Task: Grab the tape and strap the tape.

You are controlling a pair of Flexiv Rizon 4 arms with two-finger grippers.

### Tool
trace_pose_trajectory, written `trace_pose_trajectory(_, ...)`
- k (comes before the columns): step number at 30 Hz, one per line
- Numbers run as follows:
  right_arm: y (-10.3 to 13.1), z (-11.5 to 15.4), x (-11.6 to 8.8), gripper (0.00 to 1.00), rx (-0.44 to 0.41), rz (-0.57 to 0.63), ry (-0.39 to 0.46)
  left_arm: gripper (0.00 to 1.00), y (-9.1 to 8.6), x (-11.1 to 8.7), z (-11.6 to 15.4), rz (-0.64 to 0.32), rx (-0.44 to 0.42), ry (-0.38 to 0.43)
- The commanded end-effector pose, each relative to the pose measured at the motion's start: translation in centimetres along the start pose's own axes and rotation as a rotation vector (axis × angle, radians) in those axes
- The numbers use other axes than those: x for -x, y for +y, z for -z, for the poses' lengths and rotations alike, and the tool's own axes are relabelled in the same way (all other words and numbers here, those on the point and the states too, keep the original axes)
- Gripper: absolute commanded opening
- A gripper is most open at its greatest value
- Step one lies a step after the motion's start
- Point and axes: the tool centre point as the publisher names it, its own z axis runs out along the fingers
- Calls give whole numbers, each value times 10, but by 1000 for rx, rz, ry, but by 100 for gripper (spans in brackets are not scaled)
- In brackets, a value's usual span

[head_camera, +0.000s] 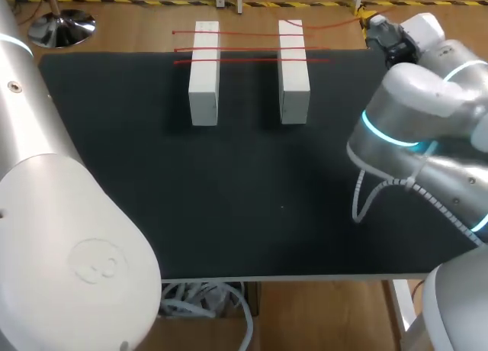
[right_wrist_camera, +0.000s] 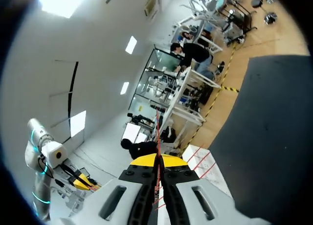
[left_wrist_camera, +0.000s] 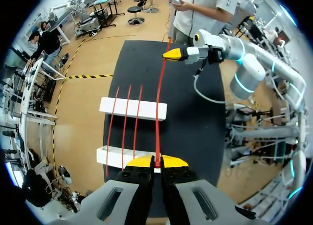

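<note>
- The left gripper (left_wrist_camera: pixel 157 162) has its jaws closed on one end of a thin red plastic strip (left_wrist_camera: pixel 159 102). The yellow tips meet on it from both sides.
- The right gripper (right_wrist_camera: pixel 157 161) has its jaws pinched on the other end in the same way, with the strip running out between the tips.
- The strip sags from one gripper to the other, in a clear curve. It passes over the white rectangular blocks (left_wrist_camera: pixel 132 108); I cannot tell whether it touches them.
- It looks narrow, flat and springy, so it would probably bow rather than fold.
- By my judgement the grabbing is done, since both ends are held. The strapping is left: no loop is formed and the ends are well apart.
- Three more red strips (left_wrist_camera: pixel 124 117) lie side by side across the two blocks, untouched.
- The blocks stand parallel near the far edge of the black-covered worktop (head_camera: pixel 267 206).
</note>
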Motion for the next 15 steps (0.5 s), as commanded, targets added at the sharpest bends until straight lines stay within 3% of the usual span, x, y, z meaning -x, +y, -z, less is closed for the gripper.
trace_pose_trajectory(1, -4, -7, -16, 0, 84, 22, -80, 0, -1, 0, 1, 1, 5, 3)
trace_pose_trajectory(7, -3, -10, -23, 0, 89, 182, -212, 0, -1, 0, 1, 1, 5, 3)
trace_pose_trajectory(9, -2, -10, -25, 0, 88, 196, -211, 0, -1, 0, 1, 1, 5, 3)
trace_pose_trajectory(13, -3, -8, -23, 0, 43, 312, -282, 0, -1, 0, 1, 1, 5, 3)
trace_pose_trajectory(15, -4, -6, -24, 0, 21, 302, -316, 0, -1, 0, 1, 1, 5, 3)
